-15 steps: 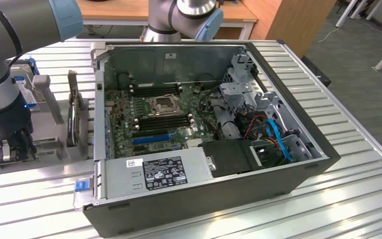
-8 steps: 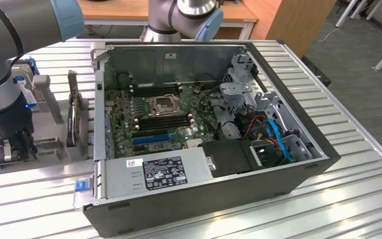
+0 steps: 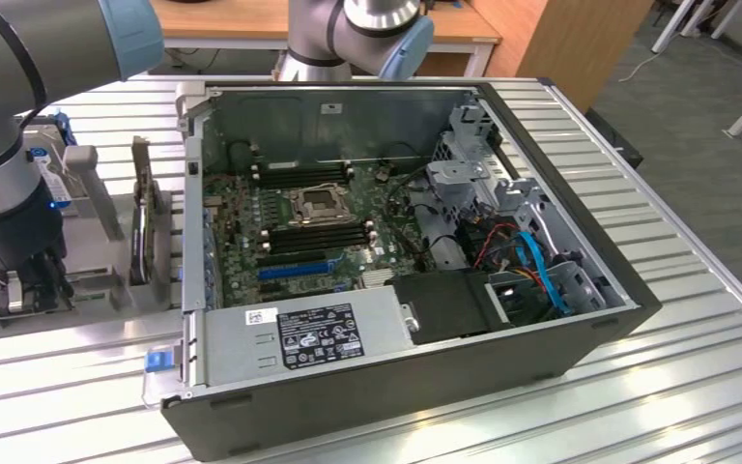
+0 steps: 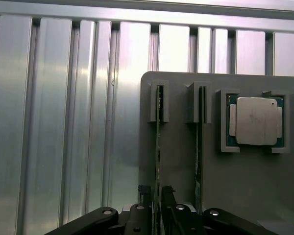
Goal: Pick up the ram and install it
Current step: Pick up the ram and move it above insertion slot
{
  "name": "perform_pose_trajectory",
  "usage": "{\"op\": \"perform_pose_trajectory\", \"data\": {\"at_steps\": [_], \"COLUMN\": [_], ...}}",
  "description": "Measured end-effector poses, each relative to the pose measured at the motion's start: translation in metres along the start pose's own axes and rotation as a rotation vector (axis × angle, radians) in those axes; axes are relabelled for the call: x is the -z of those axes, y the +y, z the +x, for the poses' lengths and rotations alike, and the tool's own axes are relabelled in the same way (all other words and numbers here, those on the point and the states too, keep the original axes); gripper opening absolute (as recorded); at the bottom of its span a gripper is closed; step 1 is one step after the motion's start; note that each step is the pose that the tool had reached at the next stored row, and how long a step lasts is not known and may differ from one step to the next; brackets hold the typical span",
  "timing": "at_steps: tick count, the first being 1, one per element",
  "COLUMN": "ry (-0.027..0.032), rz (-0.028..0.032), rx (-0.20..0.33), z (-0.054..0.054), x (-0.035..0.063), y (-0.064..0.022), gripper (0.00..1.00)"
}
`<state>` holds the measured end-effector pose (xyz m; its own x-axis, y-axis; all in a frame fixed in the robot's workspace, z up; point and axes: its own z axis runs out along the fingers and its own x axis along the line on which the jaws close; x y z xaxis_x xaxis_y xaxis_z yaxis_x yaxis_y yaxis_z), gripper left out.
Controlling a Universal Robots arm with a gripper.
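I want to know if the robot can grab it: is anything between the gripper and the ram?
Nothing visible is. The gripper is right at the ram, which stands on edge in the gray holder. A second stick stands beside it in its own slot, not in between.

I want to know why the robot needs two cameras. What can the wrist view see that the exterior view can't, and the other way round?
Wrist view: a thin green ram stick and a second one, both standing on edge in slots, with a square silver CPU chip beside them.
Exterior view: the open black computer case with its green motherboard, and the grey robot arm.
Both: the flat grey holder tray on the ribbed silver metal table.
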<state>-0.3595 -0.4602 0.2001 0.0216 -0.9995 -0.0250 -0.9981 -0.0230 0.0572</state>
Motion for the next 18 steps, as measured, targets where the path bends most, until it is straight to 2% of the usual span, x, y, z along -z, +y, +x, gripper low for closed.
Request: {"op": "perform_pose_trajectory", "data": {"at_steps": [5, 7, 18], "ry": [0.0000, -0.0001, 0.0000], "rz": [0.0000, 0.0000, 0.0000], "rx": [0.000, 0.000, 0.000], "z": [0.0000, -0.0001, 0.0000], "x": [0.0000, 0.0000, 0.0000], "y": [0.0000, 0.0000, 0.0000], "gripper": [0.22, 0.12, 0.12]}}
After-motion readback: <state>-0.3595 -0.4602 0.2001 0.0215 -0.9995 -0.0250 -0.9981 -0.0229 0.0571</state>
